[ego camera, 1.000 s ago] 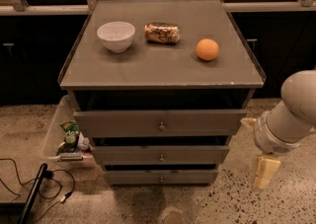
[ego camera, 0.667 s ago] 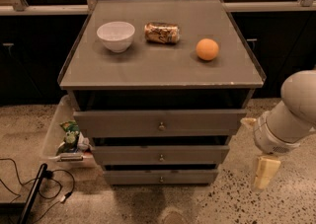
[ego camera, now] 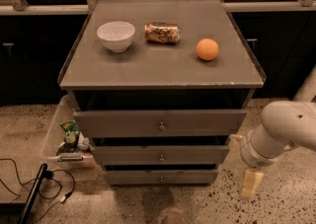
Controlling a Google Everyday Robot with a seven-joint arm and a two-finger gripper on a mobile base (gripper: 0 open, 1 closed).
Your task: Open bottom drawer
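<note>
Chest: a grey three-drawer chest stands on the speckled floor, with dark cabinets behind it.
Arm: the pale arm comes in from the right edge, beside the chest's lower right corner and not touching it.
Other drawers: the tallest front is on top and the mid-sized front sits under it; neither is the one to open.
Bottom drawer: the bottom drawer is the slimmest front, lowest in the chest and just above the floor. It looks closed.
Bin: a clear plastic bin of oddments sits against the chest's left side.
Things on top: a white bowl, a can lying on its side and an orange, all apart from one another.
Gripper: the gripper hangs down from the arm's wrist, low over the floor to the right of the chest and well apart from every knob. It is spread wide open.
Knob: the small round knob sits at the centre of the bottom front, straight below the middle drawer's knob.
Stage: judged from this, the approach is not yet made.
Risk, wrong drawer: the knobs are stacked close together, so a reach that ends a little high would likely take the middle one.
Risk, slip: the knob is small and round, so a shallow or off-centre grip could pop off during the pull.
Risk, collision: coming across from the right, the wrist could clip the chest's corner, and so low a reach could scrape the floor.
Risk, jolt: a skewed pull may jam the drawer and shake the chest, and the orange and the can could then roll.
</note>
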